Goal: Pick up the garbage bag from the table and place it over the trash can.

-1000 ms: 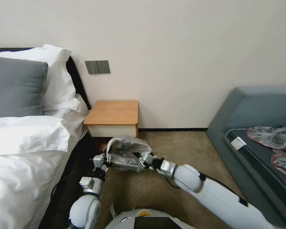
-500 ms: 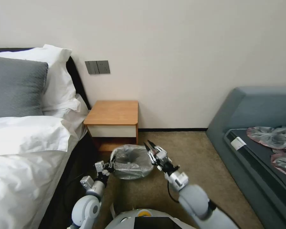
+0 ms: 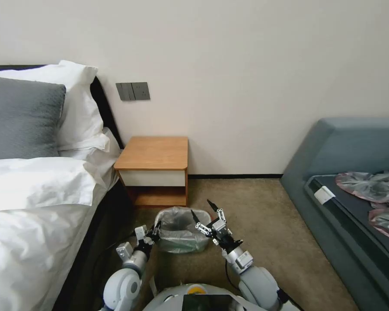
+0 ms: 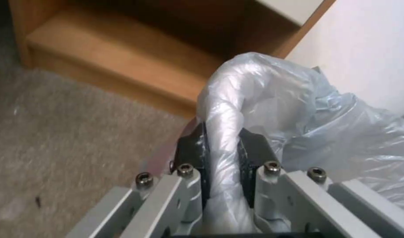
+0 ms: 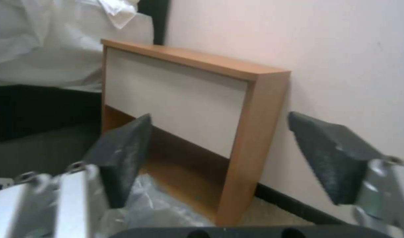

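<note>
- Fingers of my left gripper (image 4: 223,155) are pinched on the bin's rolled rim, with the garbage bag (image 4: 325,132) wrapped over that rim, so film and plastic edge are clamped together at the near-left corner.
- My right gripper (image 3: 208,212) hangs above the bin's right side with its jaws spread wide and nothing between them; in its wrist view the dark pads (image 5: 122,155) frame the nightstand.
- Between the two grippers, the trash can (image 3: 182,247) stands on the carpet, and the bag lines it with its mouth folded out over the rim.
- I judge the bag feather-light, limp and slippery: it will crumple, cling and slide off a smooth rim, and could tear if tugged. The best hold is at the folded edge over the rim, pinching a bunched fold, not one thin layer.
- Beyond the bin stands the table (image 3: 153,153), its top bare.
- Hard to tell: whether the bag covers the far edge of the rim all round. The can's own wall is mostly veiled by film.
</note>
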### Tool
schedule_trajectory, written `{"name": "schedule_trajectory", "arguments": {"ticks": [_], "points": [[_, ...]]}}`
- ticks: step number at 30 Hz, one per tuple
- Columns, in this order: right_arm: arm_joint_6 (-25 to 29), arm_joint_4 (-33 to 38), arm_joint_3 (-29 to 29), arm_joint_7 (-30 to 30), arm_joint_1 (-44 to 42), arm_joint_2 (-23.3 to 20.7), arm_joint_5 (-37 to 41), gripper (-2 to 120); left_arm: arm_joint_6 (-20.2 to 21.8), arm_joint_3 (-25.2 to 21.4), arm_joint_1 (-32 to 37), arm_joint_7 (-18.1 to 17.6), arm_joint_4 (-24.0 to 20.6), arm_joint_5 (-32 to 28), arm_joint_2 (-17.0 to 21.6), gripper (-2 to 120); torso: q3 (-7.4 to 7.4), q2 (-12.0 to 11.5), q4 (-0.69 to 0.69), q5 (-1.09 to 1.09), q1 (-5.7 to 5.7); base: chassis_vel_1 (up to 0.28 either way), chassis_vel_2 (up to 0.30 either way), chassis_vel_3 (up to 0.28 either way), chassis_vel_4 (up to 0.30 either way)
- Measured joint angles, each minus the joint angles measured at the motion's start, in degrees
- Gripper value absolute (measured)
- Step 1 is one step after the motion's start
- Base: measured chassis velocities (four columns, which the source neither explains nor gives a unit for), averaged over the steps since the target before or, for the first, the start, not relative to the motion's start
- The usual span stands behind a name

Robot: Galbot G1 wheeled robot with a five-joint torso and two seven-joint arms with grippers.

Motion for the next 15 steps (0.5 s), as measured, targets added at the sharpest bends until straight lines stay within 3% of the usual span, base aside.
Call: {"name": "schedule_trajectory", "arguments": {"ticks": [5, 11, 15], "points": [[0.4, -0.4, -0.2, -0.9, 0.0, 0.0, 0.0, 99, -0.6, 0.2, 0.1, -0.1, 1.1, 0.8, -0.4, 9, -0.01, 0.0, 0.00, 0.03, 0.00, 0.000, 0.000, 0.000, 0.000], [0.4, 0.0, 0.0, -1.5, 0.2, -0.4, 0.3, 100, -0.7, 0.5, 0.2, -0.2, 1.3, 0.9, -0.8, 9, -0.01, 0.0, 0.00, 0.02, 0.00, 0.000, 0.000, 0.000, 0.000], [0.6, -0.1, 0.1, -1.8, 0.1, -0.5, 0.4, 100, -0.4, 0.7, 0.3, -0.5, 1.5, 0.9, -0.8, 23, 0.01, 0.0, 0.00, -0.06, 0.00, 0.000, 0.000, 0.000, 0.000]]}}
